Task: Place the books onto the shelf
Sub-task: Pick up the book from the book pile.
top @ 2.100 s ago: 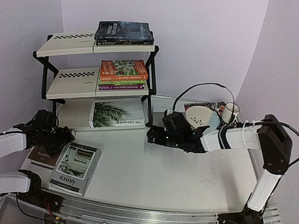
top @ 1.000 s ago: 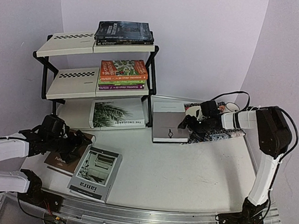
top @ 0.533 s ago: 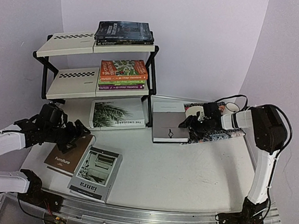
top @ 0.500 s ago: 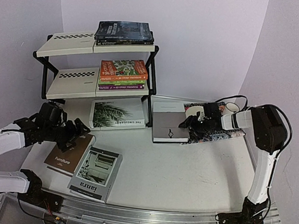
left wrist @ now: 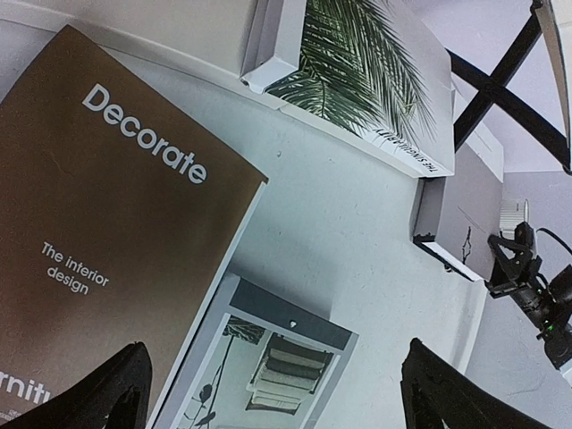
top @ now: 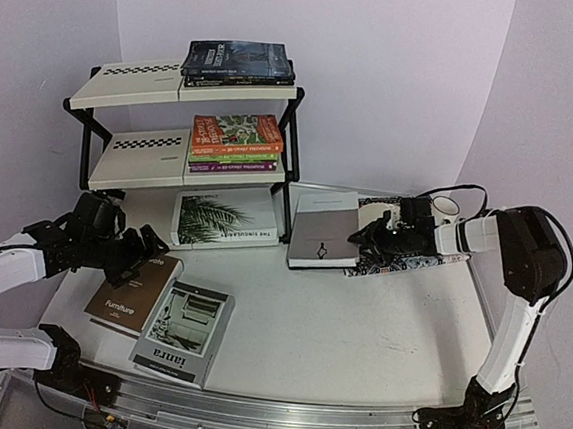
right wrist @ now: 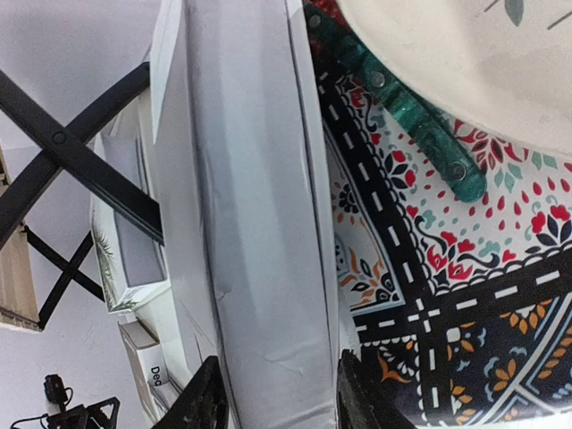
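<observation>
Matt brown book [left wrist: 98,232], glossy grey book [right wrist: 250,223], black metal-framed shelf [top: 136,156], smooth white table [top: 357,331], cloth placemat [right wrist: 429,295]

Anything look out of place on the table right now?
The grey book lies askew, its right edge overlapping the patterned placemat and pinched between the right fingers. Nothing looks spilled or damaged.

right gripper [top: 365,239]: jaws, wide apart a second ago, now pinch the right edge of the grey book [top: 322,228]
grey book: right edge now raised, cover tilted
left gripper [top: 134,259]: sits farther left, uncovering more of the brown book [top: 129,296]
</observation>
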You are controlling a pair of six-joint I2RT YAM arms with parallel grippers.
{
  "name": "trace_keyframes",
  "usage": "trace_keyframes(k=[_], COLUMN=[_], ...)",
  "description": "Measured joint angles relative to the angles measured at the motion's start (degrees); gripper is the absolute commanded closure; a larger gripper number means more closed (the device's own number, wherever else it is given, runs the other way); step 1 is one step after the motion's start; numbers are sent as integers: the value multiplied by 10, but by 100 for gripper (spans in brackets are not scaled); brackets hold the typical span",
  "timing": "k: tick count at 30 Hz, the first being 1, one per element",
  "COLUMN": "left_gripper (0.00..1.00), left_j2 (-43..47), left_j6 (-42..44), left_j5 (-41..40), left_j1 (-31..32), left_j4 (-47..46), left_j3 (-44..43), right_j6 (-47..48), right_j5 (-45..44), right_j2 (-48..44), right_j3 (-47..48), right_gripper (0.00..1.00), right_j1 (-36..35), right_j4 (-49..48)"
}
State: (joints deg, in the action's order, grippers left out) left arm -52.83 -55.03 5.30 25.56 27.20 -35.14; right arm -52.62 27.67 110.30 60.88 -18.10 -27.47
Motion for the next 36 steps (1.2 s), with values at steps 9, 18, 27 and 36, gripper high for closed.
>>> trace_keyframes(k=[9, 18, 27, 36], left_gripper=[1, 1, 0, 0], left_j2=[8, -2, -34, -82], left_j6=[29, 104, 162, 174], left_j5=[-4, 71, 186, 309], left_j1=[0, 0, 0, -2], left_j4=[2, -17, -99, -182], left_j3=[-4, -34, -35, -35], right_j6=[7, 74, 123, 148], right_j5=[4, 6, 75, 182], right_j2=[-98, -235, -402, -381], right_j3=[-53, -72, -133, -157], right_gripper=[68, 69, 72, 70], right_j1=[-1, -1, -4, -80], right_j4=[11, 132, 238, 244])
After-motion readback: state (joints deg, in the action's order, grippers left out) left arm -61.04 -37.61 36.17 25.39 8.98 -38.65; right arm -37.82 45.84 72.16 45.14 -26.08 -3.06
